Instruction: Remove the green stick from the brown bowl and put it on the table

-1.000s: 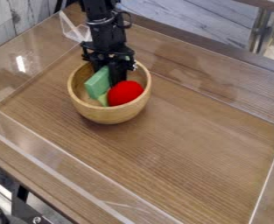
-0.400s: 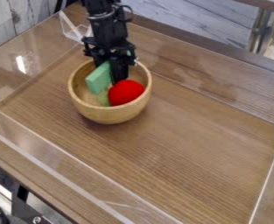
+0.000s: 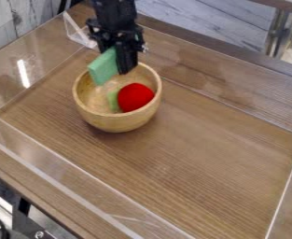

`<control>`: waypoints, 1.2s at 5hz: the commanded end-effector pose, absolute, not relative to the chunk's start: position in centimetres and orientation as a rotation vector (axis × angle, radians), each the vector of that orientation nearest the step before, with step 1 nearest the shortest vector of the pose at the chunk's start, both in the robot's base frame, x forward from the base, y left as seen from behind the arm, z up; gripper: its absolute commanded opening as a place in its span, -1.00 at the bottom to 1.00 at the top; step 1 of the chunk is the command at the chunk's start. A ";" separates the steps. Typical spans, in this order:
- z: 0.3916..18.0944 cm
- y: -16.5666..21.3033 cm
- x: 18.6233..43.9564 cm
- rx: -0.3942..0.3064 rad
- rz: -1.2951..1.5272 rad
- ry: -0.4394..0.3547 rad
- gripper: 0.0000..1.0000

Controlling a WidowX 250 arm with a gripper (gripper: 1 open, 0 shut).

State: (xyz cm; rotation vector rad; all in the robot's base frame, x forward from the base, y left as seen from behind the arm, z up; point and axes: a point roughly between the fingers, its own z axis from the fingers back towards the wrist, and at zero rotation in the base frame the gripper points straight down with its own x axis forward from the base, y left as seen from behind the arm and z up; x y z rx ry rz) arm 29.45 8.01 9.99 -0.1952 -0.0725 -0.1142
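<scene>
The green stick (image 3: 105, 66) hangs tilted in the air just above the back-left rim of the brown bowl (image 3: 116, 112). My gripper (image 3: 116, 62) points down and is shut on the green stick, its black fingers (image 3: 127, 58) clamping the block's right side. The stick's lower end is level with the bowl's rim and no longer rests inside. A red round ball (image 3: 135, 96) lies in the bowl. The bowl stands on the wood-grain table (image 3: 198, 159) toward its back left.
Low clear plastic walls (image 3: 30, 159) run round the table's edges. A grey planked surface (image 3: 223, 23) lies beyond the back wall. Bare wood stretches in front of and to the right of the bowl.
The gripper has risen with the green stick, lifting it out of the bowl to rim height. The red ball and bowl have stayed put.
</scene>
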 end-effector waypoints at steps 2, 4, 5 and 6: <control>12.6 5.2 29.6 -0.167 -0.137 -0.126 -1.00; 11.9 0.4 28.7 -0.183 -0.535 -0.071 -1.00; 10.1 -0.5 27.4 -0.185 -0.564 -0.057 -1.00; 8.0 -0.9 26.5 -0.193 -0.580 -0.040 -1.00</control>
